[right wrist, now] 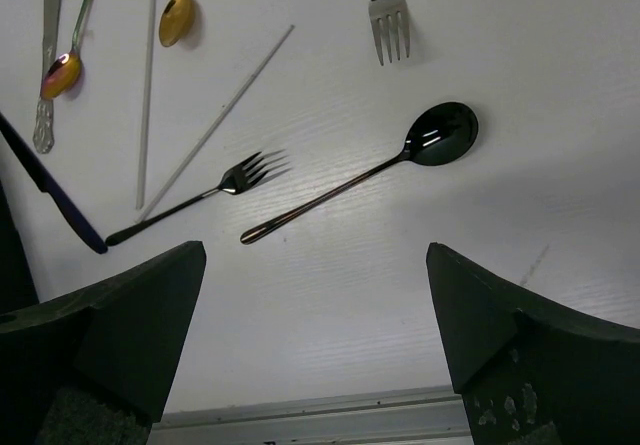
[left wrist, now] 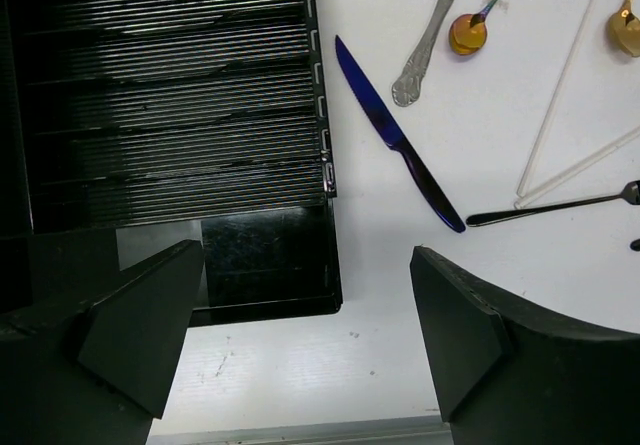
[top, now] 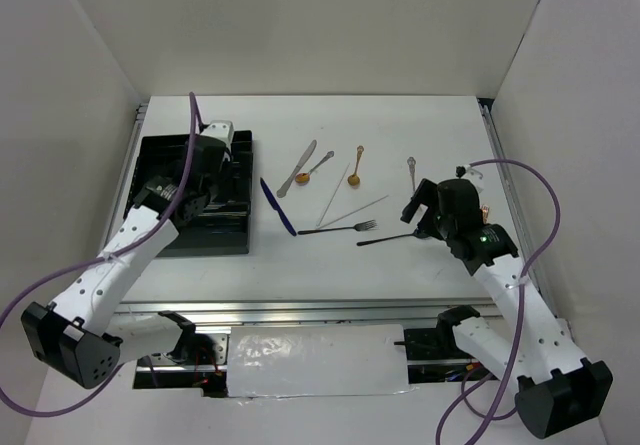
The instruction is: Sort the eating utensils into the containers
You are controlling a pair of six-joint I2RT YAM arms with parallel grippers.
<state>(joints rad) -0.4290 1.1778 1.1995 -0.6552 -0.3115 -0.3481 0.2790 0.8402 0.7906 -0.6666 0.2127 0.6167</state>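
The left gripper (left wrist: 305, 310) hangs over the near right corner of the black tray (left wrist: 180, 115), fingers spread wide and gripping nothing. None of the cutlery is in the tray's long compartments; it all lies on the white table (top: 250, 275) to the tray's right. Closest is the dark blue knife (left wrist: 400, 140), slanted just beside the tray's right edge. Past it is the silver knife (left wrist: 430, 40) with a gold-bowled spoon (left wrist: 468, 33) just beside its handle, and a second gold spoon (right wrist: 177, 20) is a little further right. Two silver chopsticks (right wrist: 148, 85) slant across the middle, their near ends close together. The black fork (right wrist: 190, 202) lies near those ends, its handle tip close to the blue knife's handle end. The black spoon (right wrist: 350, 180) lies beside it, below the right gripper (right wrist: 315, 345), whose fingers also stand wide apart and hold nothing. A silver fork (right wrist: 388, 15) sits further back
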